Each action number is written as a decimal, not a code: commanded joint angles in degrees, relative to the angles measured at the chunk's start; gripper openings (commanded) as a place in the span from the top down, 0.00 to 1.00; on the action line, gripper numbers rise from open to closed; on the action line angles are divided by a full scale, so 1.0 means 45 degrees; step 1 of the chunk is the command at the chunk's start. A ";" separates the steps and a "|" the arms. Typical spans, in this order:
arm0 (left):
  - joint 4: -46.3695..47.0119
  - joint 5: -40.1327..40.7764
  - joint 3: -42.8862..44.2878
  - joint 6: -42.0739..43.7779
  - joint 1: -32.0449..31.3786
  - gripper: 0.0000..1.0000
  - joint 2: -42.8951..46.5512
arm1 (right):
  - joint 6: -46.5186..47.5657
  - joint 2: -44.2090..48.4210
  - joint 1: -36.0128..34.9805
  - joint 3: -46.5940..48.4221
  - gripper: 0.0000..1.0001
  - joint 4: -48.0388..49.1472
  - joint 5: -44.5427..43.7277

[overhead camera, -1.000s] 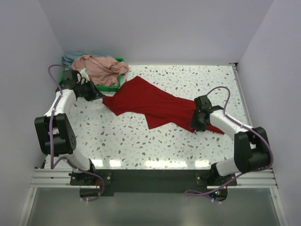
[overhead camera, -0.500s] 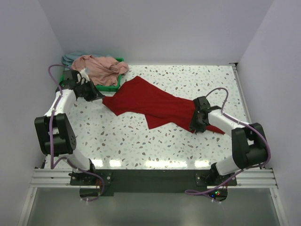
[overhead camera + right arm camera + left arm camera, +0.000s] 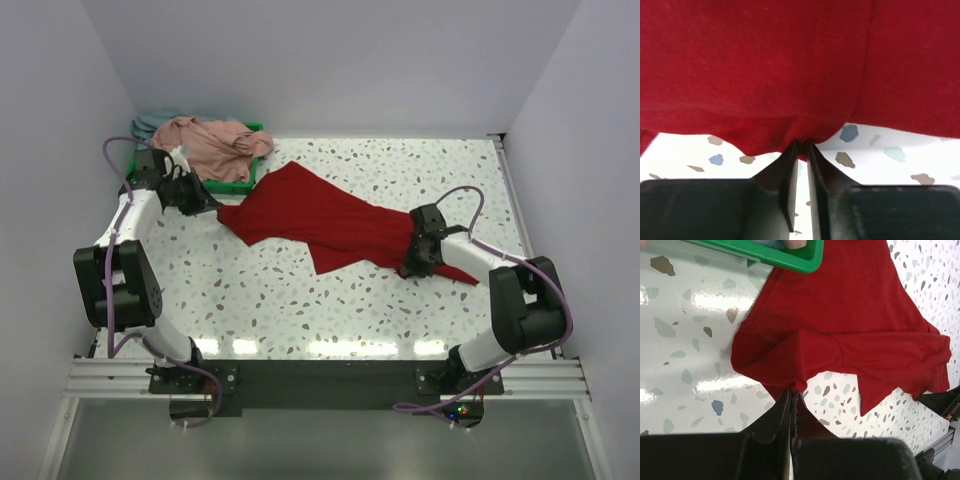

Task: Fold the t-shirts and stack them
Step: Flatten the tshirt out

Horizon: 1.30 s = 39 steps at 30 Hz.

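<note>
The red t-shirt (image 3: 320,220) lies stretched diagonally across the table, from beside the tray to the right arm. My left gripper (image 3: 213,207) is shut on its left edge (image 3: 790,367); the jaws pinch a fold of cloth in the left wrist view. My right gripper (image 3: 413,268) is shut on the shirt's right part (image 3: 765,75), cloth bunched between the tips (image 3: 801,147). The dusty pink t-shirt (image 3: 210,142) is crumpled on the green tray (image 3: 243,183). A grey-blue t-shirt (image 3: 148,122) peeks out behind it at the far left.
The green tray's corner (image 3: 790,257) sits just beside the red shirt's left end. White walls enclose the table at the left, back and right. The speckled tabletop (image 3: 300,300) lies bare in front of the shirt.
The right gripper has closed on the cloth, almost in place. The left arm and the shirts on the tray have not moved.
</note>
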State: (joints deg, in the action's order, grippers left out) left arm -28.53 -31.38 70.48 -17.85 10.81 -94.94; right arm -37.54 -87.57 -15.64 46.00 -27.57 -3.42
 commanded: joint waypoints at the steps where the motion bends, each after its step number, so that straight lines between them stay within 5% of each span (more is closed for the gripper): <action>1: 0.0013 0.0019 0.0530 0.0353 -0.0038 1.00 -0.0017 | -0.0252 -0.0910 -0.0021 -0.0554 0.85 0.0678 0.0428; 5: 0.0032 0.0000 0.0452 0.0372 -0.0019 1.00 0.0022 | -0.0271 -0.0542 -0.0002 -0.0262 1.00 0.0191 0.0545; 20: 0.1281 -0.0078 0.1094 -0.1364 -0.0545 1.00 0.0394 | 0.0900 0.2546 0.0466 0.5321 1.00 -0.4692 -0.0646; 26: 0.2219 -0.0234 0.3806 -0.3258 -0.1093 1.00 -0.0289 | 0.1993 0.1377 0.1969 0.8894 1.00 -0.5200 -0.0197; 35: 0.3059 -0.0937 1.0699 -0.5993 -0.1132 1.00 -0.1540 | 0.3225 -0.1104 0.2577 1.8475 1.00 -0.7485 -0.1134; 39: 0.4519 -0.1327 1.1038 -0.7241 -0.1074 1.00 -0.0587 | 0.3049 -0.0562 0.2577 2.0227 1.00 -0.6944 -0.1017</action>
State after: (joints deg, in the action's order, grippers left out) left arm -15.77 -34.52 117.38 -43.88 5.52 -101.56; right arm -24.93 -94.08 -4.43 131.52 -58.70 -6.94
